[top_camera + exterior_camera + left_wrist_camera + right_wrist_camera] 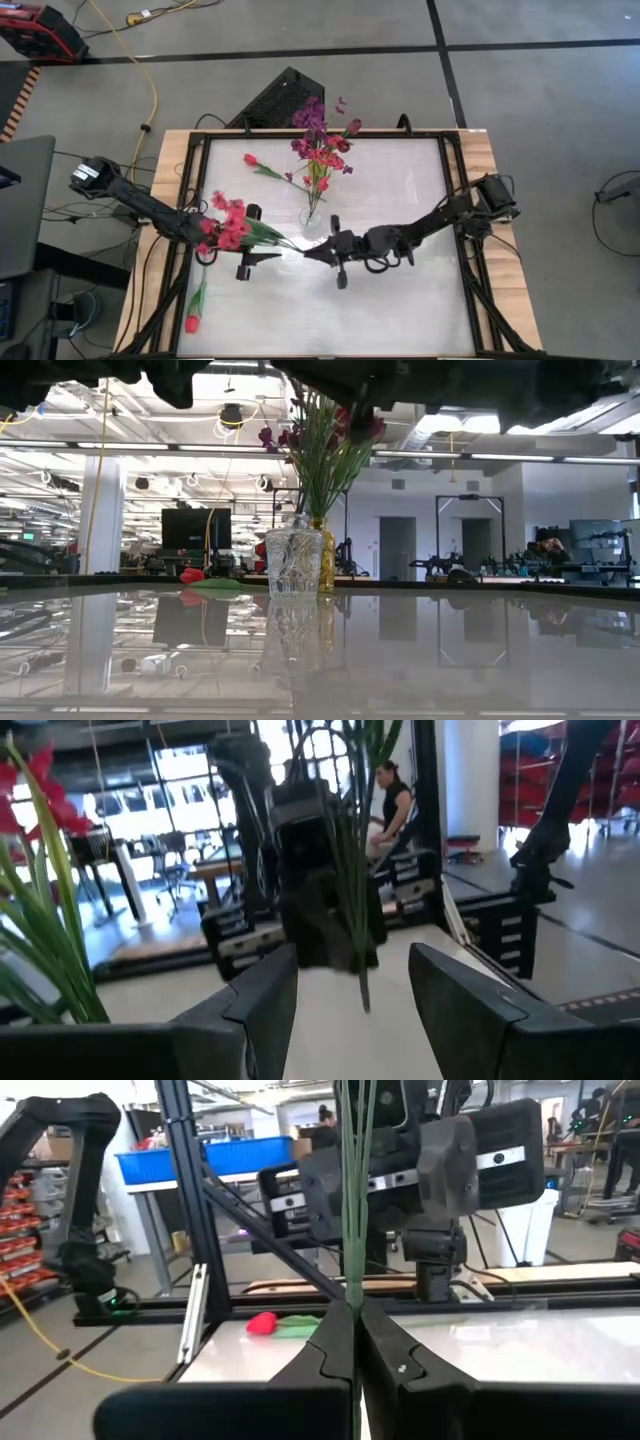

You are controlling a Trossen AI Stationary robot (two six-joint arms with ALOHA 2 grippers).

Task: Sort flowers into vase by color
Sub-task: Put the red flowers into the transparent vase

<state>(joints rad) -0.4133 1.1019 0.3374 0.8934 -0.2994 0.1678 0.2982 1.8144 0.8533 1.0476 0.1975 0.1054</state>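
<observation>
While my right claw (355, 1342) is pressed together on the green stems of the red-pink spray (228, 222), my left claw (350, 1005) stands spread about the same stems — a hand-over at mid-counter (400, 310), just near of the glass vase (312, 214).

Risk: thin stems may slip or swivel in my pinch; blossoms could snag my left arm.

Loose: one red tulip (191, 322) near-left, another (250, 159) far-left.

Writing, labels: none legible.

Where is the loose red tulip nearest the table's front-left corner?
In the high view, the red tulip lies alone by the table's front-left edge, below the left tool.
</observation>
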